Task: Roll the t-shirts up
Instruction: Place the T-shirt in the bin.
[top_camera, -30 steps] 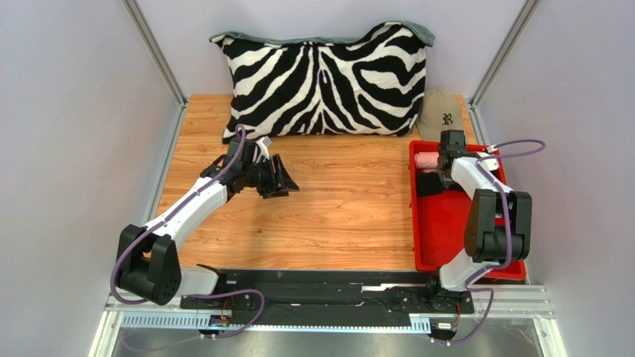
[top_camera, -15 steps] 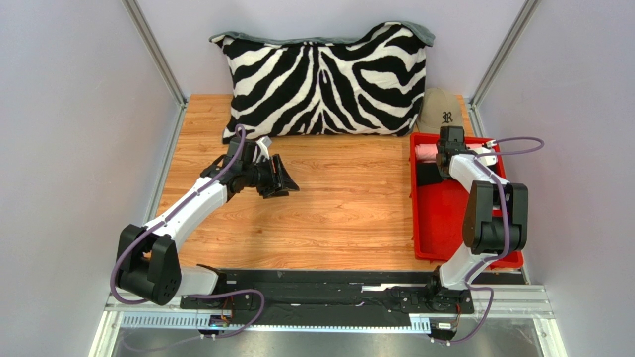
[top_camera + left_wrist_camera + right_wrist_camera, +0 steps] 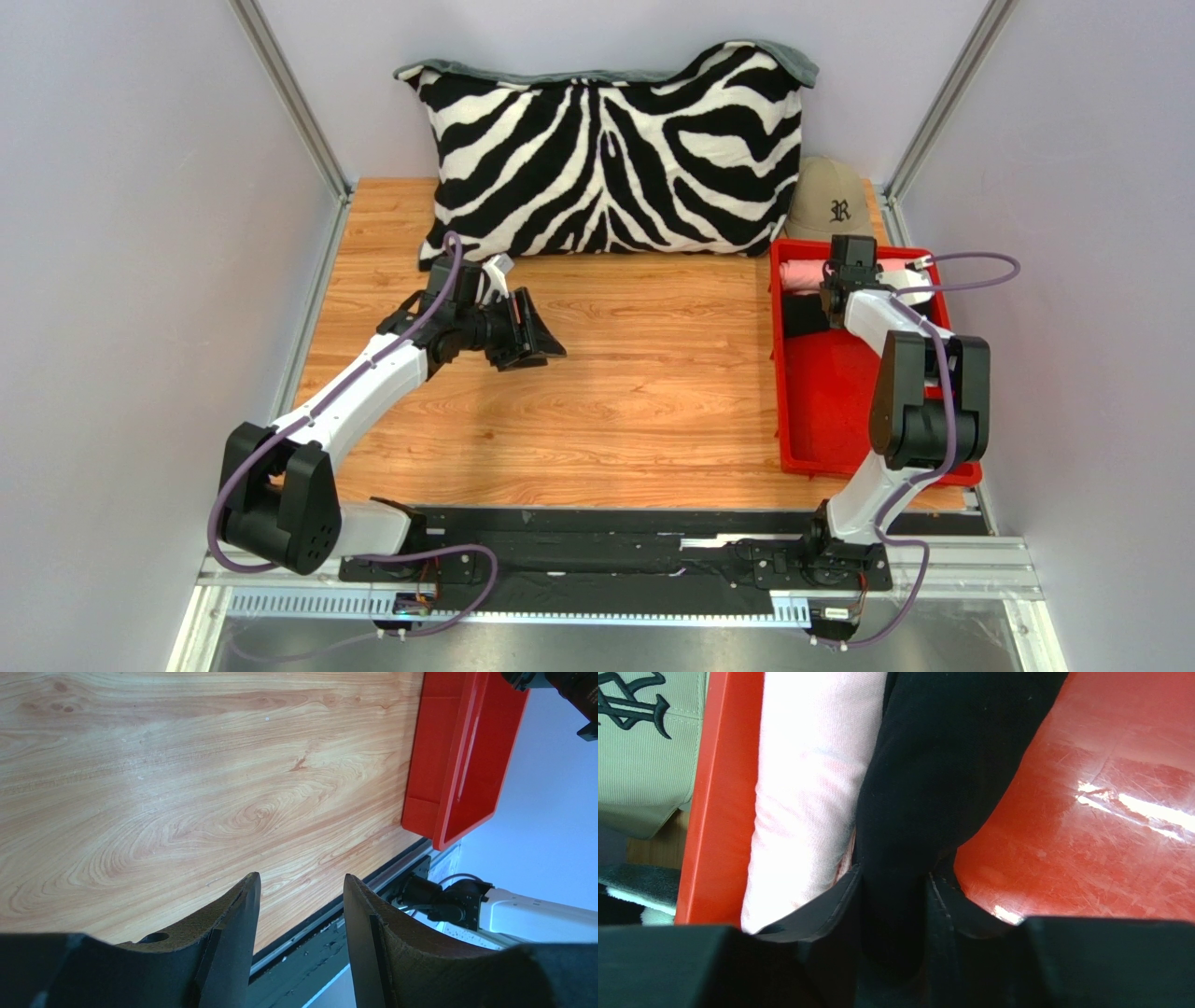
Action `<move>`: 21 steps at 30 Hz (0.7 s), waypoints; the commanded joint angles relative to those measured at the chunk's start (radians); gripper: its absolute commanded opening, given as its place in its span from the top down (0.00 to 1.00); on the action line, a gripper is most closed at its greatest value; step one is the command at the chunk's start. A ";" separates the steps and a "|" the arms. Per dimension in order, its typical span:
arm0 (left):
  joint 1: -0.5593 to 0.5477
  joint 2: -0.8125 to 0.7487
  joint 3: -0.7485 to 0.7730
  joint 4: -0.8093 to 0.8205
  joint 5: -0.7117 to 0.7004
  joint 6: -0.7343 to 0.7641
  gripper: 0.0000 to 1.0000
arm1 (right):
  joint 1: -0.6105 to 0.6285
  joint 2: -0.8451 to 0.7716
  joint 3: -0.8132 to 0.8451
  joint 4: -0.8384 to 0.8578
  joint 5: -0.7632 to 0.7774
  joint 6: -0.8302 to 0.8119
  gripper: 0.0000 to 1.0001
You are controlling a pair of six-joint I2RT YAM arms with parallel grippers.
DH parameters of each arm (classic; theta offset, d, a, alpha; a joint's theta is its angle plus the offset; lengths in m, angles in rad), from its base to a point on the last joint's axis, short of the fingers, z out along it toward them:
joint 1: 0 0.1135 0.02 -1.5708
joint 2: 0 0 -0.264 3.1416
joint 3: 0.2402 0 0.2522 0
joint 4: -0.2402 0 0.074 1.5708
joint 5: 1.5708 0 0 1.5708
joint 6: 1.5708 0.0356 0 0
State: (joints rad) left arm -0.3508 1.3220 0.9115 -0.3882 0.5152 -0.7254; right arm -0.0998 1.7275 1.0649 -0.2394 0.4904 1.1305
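Two rolled t-shirts lie side by side at the far end of the red tray. The salmon pink t-shirt rests against the tray's back wall, and the black t-shirt lies just in front of it. My right gripper points down over them, its fingers pressed against both sides of the black roll's end. From above, the pink t-shirt and black t-shirt show left of the right gripper. My left gripper hovers open and empty over bare wood, left of centre.
A zebra-striped pillow leans on the back wall. A tan cap sits just behind the red tray, also seen in the right wrist view. The tray lies along the table's right edge.
The right gripper has pushed farther back toward the cap, and the red tray has slid back with it. Its jaws look slightly wider. The left arm has barely moved.
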 commanded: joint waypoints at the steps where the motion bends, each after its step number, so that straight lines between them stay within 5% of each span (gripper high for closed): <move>1: 0.001 -0.006 0.003 0.034 0.022 0.023 0.44 | -0.008 -0.006 0.023 0.057 -0.016 -0.015 0.56; 8: 0.003 -0.006 0.001 0.048 0.029 0.024 0.44 | -0.006 -0.034 0.061 -0.035 -0.033 -0.003 0.47; 15: 0.003 0.003 0.001 0.060 0.042 0.024 0.44 | -0.005 -0.060 0.050 -0.066 -0.096 -0.008 0.12; 21: 0.003 -0.004 -0.008 0.063 0.045 0.026 0.44 | -0.001 -0.071 0.037 -0.057 -0.119 0.006 0.00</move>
State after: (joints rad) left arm -0.3508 1.3220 0.9115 -0.3595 0.5373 -0.7254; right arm -0.1017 1.6997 1.0885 -0.3012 0.3969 1.1244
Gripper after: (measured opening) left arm 0.556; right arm 0.978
